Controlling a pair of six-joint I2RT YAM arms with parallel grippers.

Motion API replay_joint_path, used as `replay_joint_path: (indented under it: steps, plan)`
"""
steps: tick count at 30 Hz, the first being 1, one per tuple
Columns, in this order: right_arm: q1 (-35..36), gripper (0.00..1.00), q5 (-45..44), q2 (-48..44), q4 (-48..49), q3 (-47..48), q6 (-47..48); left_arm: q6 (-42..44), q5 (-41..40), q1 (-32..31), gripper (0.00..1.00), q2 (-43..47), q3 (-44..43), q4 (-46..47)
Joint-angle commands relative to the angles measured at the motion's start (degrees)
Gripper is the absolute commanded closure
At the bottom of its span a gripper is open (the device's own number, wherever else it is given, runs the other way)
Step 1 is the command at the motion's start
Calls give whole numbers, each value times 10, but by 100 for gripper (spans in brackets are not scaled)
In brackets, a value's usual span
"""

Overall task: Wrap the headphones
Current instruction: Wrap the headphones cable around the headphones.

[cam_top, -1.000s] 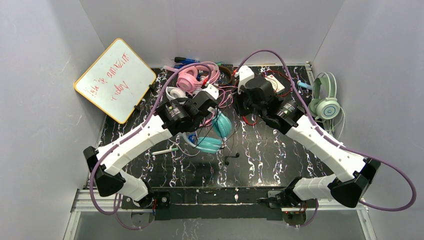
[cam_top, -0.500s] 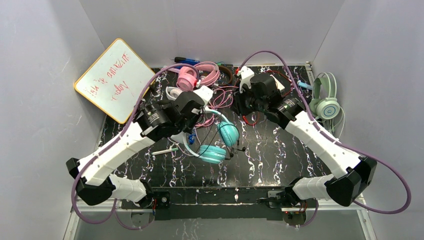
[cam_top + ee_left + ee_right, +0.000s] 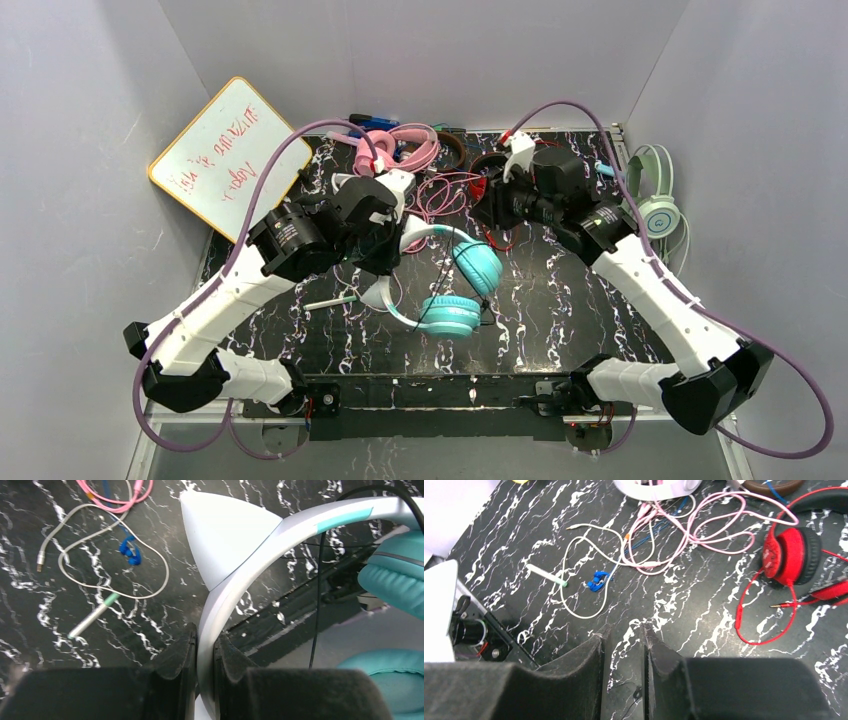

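My left gripper (image 3: 388, 262) (image 3: 205, 640) is shut on the white-and-teal headband (image 3: 260, 545) of the teal headphones (image 3: 472, 265), next to its white cat ear (image 3: 220, 535). It holds them above the table, cups (image 3: 397, 575) hanging toward the near edge, and a thin black cord (image 3: 317, 600) dangles from them. My right gripper (image 3: 482, 208) (image 3: 622, 635) hovers over the table with a narrow gap between its jaws and grips nothing. Red headphones (image 3: 791, 555), pink headphones (image 3: 385, 150), white headphones (image 3: 656, 485) and brown headphones (image 3: 455, 150) lie at the back. Mint green headphones (image 3: 650, 205) lean at the right wall.
Loose pink cords (image 3: 694, 535) and a white cord (image 3: 574, 605) with a blue clip (image 3: 596, 580) lie tangled mid-table. A white stylus (image 3: 330, 302) lies near the left arm. A whiteboard (image 3: 230, 160) leans on the left wall.
My left gripper has drawn back toward the near edge, carrying the teal headphones up and out of the pile toward the table's middle. My right gripper has stayed almost in place.
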State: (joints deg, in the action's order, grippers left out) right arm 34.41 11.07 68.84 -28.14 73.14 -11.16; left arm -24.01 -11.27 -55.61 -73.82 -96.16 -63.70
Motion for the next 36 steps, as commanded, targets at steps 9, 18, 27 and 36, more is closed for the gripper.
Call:
replay_joint_path:
  steps: [9,18,27,36]
  plan:
    - [-70,66,-141,-65,-29,-27,-42,-92,87,6,100,-8,-44,29]
    - [-76,66,-152,-159,6,-110,-73,-115,89,64,100,-39,-94,10]
    - [-77,48,-49,-267,67,-212,-73,-101,142,138,100,-78,-153,-7]
    - [-76,1,108,-267,224,-311,-89,-92,123,145,100,-116,-242,-54]
